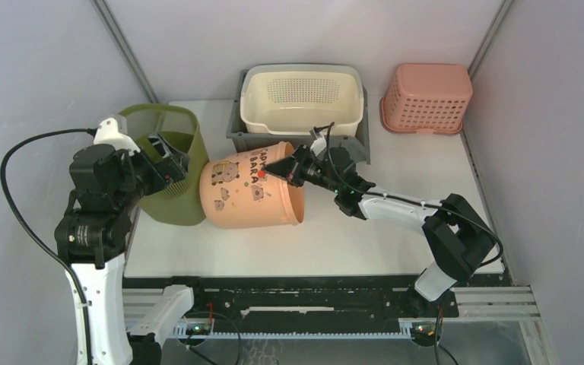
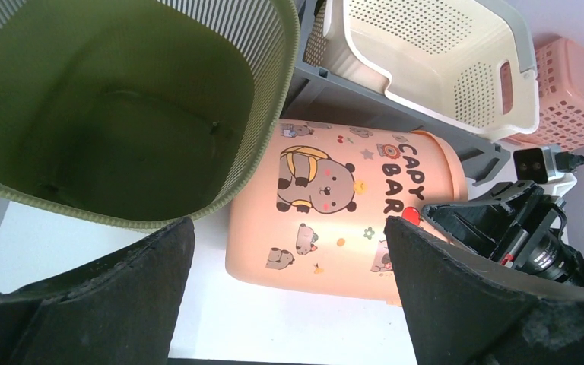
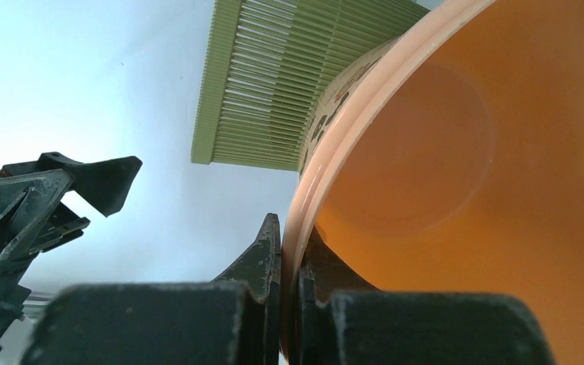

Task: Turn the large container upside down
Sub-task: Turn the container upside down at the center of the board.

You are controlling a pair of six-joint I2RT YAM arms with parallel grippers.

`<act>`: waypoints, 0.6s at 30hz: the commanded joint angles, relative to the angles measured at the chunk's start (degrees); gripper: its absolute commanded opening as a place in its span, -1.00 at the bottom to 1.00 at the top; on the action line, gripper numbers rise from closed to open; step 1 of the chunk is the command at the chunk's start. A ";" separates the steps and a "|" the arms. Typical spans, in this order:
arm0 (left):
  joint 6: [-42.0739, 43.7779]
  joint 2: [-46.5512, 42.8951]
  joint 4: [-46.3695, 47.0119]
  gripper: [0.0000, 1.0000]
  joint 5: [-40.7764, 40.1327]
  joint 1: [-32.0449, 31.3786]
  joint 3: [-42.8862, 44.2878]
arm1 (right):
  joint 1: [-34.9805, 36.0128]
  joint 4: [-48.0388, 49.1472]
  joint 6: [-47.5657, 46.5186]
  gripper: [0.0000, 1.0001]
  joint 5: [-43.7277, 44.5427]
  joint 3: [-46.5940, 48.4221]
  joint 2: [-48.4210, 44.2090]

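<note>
The large container is a peach bucket with cartoon capybara prints, lying on its side at mid-table with its mouth facing right. My right gripper is shut on the upper part of its rim. In the right wrist view one finger sits outside the rim and one inside, the right gripper pinching the bucket wall. My left gripper hangs open at the left, over the green bin. In the left wrist view its pads stand wide apart with the bucket beyond them, untouched.
A green ribbed bin stands upright against the bucket's base on the left. Behind, a cream perforated basket sits in a grey tray. A pink basket rests upside down at the back right.
</note>
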 commanded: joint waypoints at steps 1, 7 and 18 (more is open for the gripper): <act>-0.15 0.08 0.71 1.00 2.26 0.16 0.96 | -0.62 8.55 2.29 -1.00 -0.26 0.27 -2.13; 1.33 0.63 -0.44 1.00 5.54 0.16 1.53 | -2.85 9.88 2.93 -1.00 -3.27 -5.33 -6.04; -0.24 -1.37 2.09 1.00 10.57 -1.39 -4.56 | -4.15 -8.57 -5.27 -1.00 -3.11 -8.36 -15.93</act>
